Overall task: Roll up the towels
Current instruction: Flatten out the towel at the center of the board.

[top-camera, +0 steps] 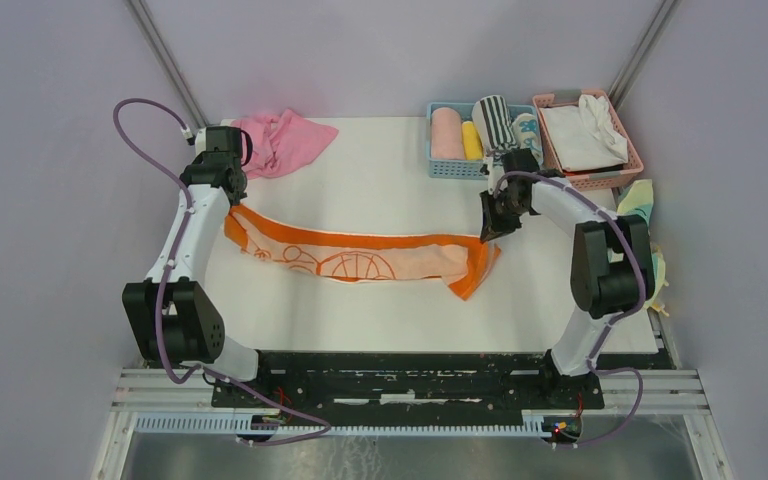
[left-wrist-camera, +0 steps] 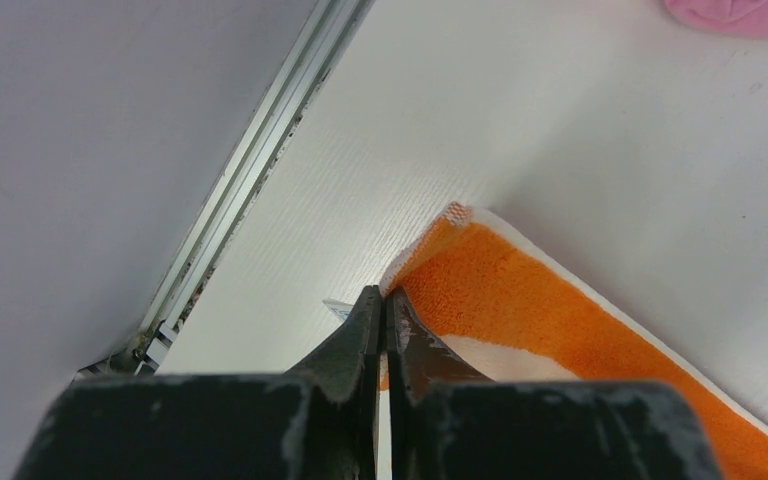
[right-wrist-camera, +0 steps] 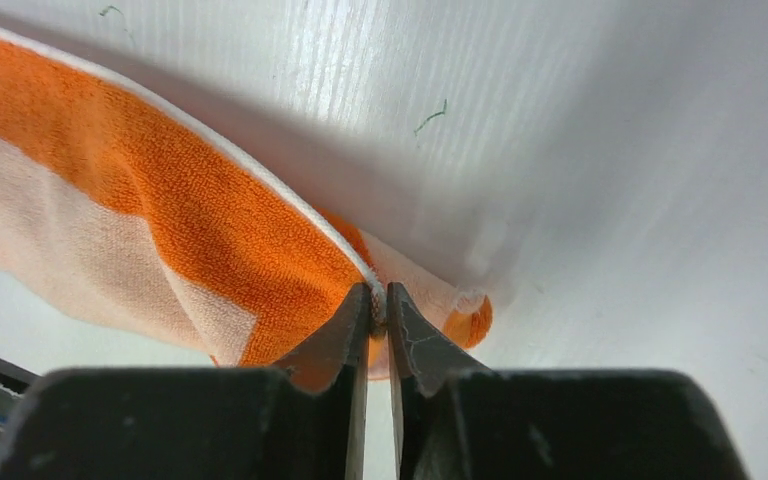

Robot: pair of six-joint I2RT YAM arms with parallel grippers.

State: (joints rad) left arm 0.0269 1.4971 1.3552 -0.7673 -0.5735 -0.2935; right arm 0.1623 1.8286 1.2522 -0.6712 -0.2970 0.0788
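From the top camera, I had the orange towel strung out across the middle of the table. One end was at the left jaws near the pink cloth, and the other was at the right jaws just in front of the blue basket of rolled towels. The towel was spread out, not rolled at all. Its right end was doubled over into a loose flap, and I judged it would roll up lopsided unless it was laid flat first. The right arm covered part of both the blue basket and the pink basket. A teal-and-yellow towel at the table's right edge was half hidden behind it, so I could not count what waited. On the left wrist camera the left jaws were clenched on the towel's corner, with a sliver of orange pinched between them. I could not see how deep that bite went, since the jaws themselves blocked it. On the right wrist camera the right jaws were nipped together on the white hem at the very edge of the cloth, which, by its shadow, appeared lifted off the table there. That grip looked thin to me: any pull between the two arms could draw the hem out and drop that end in a heap. The underside of the fold was out of sight.
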